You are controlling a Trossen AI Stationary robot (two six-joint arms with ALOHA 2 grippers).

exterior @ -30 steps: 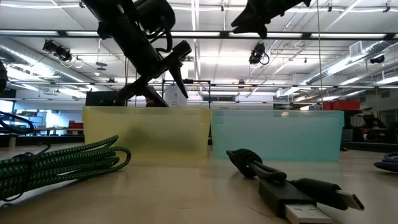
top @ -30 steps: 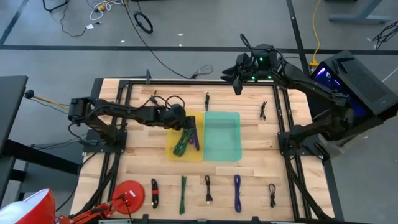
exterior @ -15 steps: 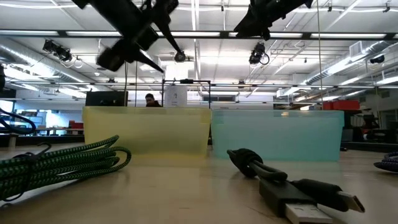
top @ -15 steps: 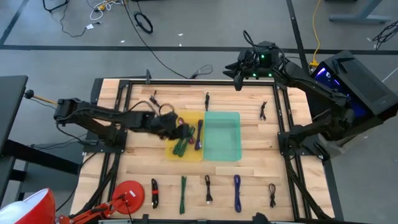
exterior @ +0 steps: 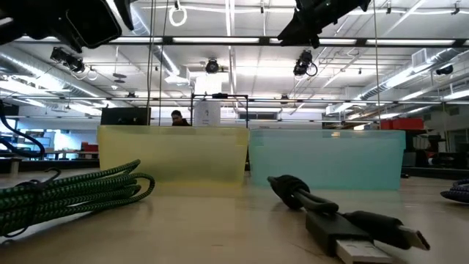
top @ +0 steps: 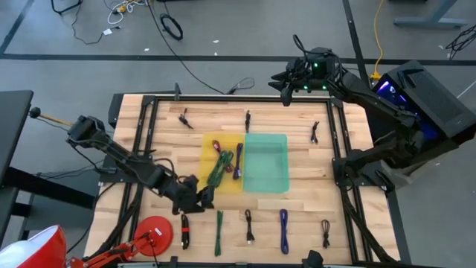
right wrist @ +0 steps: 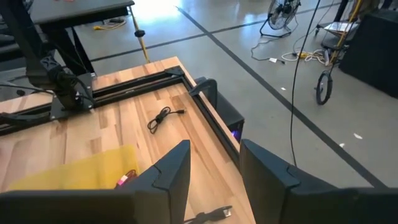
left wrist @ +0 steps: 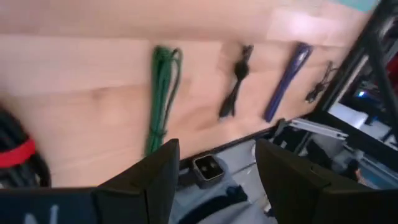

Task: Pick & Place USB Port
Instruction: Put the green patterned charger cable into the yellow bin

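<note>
Coiled USB cables lie in a row along the near side of the table: black-and-red point(top: 184, 231), green point(top: 219, 232), black point(top: 249, 225), purple point(top: 283, 229), small black point(top: 326, 232). The yellow bin point(top: 223, 162) holds green and purple cables; the teal bin point(top: 265, 162) stands beside it. My left gripper point(top: 199, 199) hovers open over the table near the black-and-red cable, holding nothing. Its wrist view point(left wrist: 217, 155) looks past the open fingers at the green cable point(left wrist: 161, 99), black cable point(left wrist: 235, 90) and purple cable point(left wrist: 287, 81). My right gripper point(top: 286, 95) waits open above the far edge point(right wrist: 214, 152).
Three more small cables lie along the far side point(top: 184, 117), point(top: 247, 119), point(top: 315, 132). A black frame point(top: 141, 149) runs round the table top. A red round object point(top: 152, 231) sits at the near left corner. In the low view the green cable point(exterior: 66, 194) and black cable point(exterior: 330, 213) lie in front of the bins.
My left gripper has swung from above the yellow bin toward the table's near edge and somewhat left, and now hovers by the near row of cables. The cables in the yellow bin stay where they were. My right arm has barely moved.
</note>
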